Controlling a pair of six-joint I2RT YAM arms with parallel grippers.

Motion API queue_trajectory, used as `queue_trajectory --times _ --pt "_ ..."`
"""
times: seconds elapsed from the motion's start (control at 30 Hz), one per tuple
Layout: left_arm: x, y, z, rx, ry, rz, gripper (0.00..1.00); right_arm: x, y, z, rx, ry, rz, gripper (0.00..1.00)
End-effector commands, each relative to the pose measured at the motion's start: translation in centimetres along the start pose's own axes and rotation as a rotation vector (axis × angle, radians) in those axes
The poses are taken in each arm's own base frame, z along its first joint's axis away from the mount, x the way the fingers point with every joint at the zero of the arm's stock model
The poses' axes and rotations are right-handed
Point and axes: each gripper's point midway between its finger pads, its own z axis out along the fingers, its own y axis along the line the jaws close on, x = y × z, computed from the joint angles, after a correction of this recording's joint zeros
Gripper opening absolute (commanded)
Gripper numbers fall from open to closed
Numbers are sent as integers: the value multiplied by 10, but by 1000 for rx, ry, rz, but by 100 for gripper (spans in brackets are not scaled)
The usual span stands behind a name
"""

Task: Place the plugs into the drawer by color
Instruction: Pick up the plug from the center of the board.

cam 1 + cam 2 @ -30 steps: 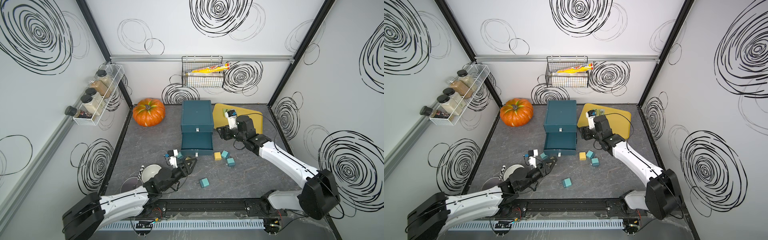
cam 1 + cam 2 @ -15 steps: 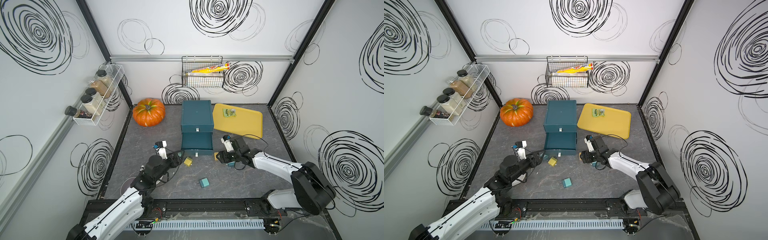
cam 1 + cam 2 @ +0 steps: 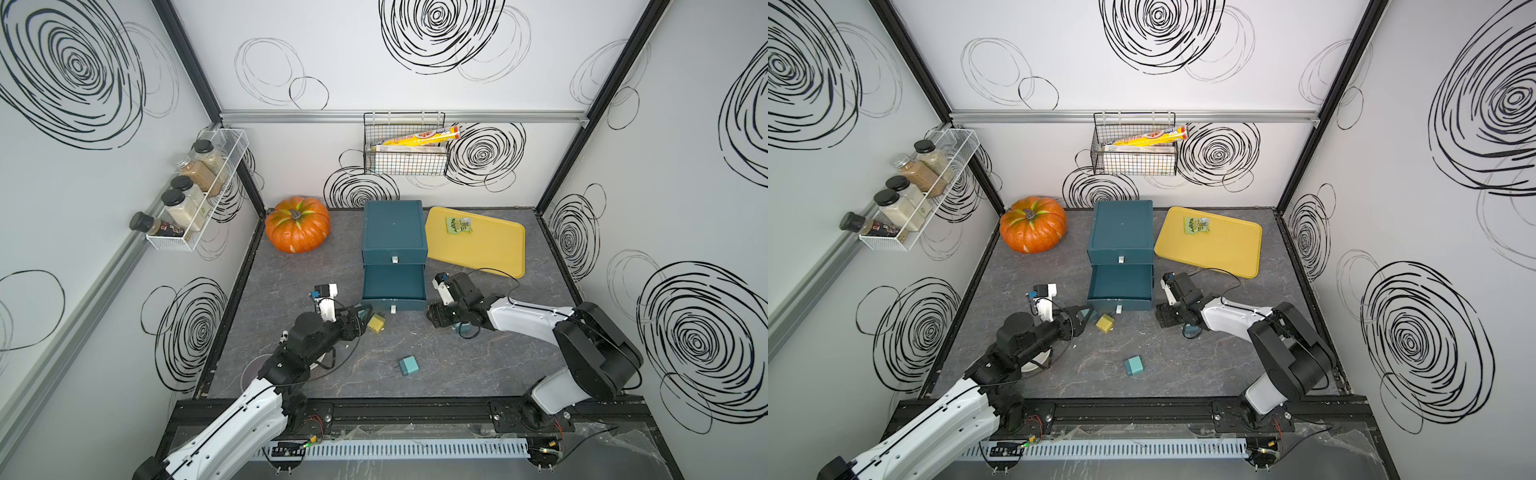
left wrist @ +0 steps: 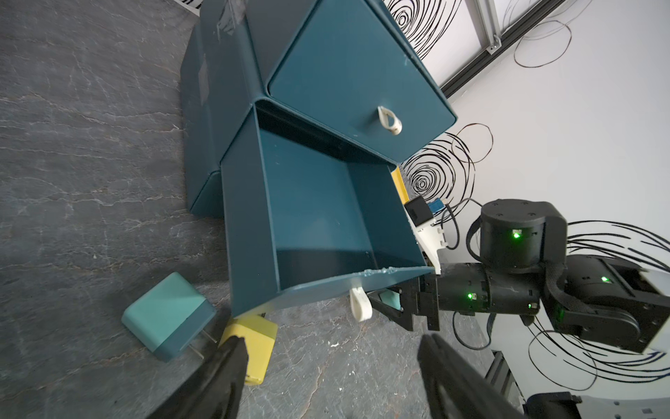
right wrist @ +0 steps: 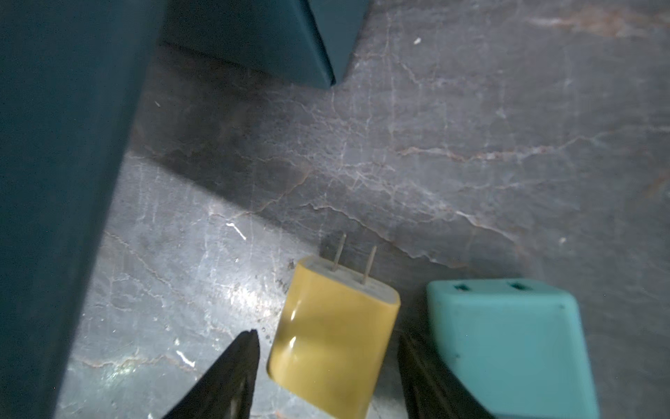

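Dropping from beside the yellow tray to the table, the right gripper now sits low at the right front corner of the drawer cabinet. Its wrist view shows the jaws apart on either side of the right yellow plug, which lies on its side with its prongs pointing away. A gap shows along one flank, so nothing is clamped yet. The right teal plug lies just beside it, outside the jaws.

The left arm has swung round as well. Its left gripper hangs by the cabinet's left front corner, as it did half a second ago, with jaws wide apart and empty. The left yellow plug lies at one fingertip rather than between the two, in the same spot on the table as before. The left teal plug rests just beside it. A lone teal plug lies well apart, nearer the front rail.

The open drawer stands pulled out and looks empty, and the top one is shut. So the change is an approach, not a delivery: no plug seems to have gone in. The right arm looks closest to a pick and will need to close squarely without nudging its teal neighbour.
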Motion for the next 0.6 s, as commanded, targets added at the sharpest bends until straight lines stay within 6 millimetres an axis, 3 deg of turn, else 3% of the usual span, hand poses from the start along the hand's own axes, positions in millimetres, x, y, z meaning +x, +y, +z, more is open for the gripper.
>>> queue_trajectory --times 0.0,0.17,0.37,0.47,0.57 --pt "-2 -3 0 17 -4 22 82 -6 -5 5 61 -3 -6 65" --pt "-4 -4 -3 17 -17 25 82 -4 -15 15 134 23 -3 59" --pt "-8 -4 -5 15 -32 26 83 1 -18 13 145 32 3 34" --pt "-12 -7 -4 19 -38 29 83 -11 -13 -7 126 -36 -11 27" --pt "-19 -13 -4 31 -46 26 83 -36 0 -51 51 -203 -15 24"
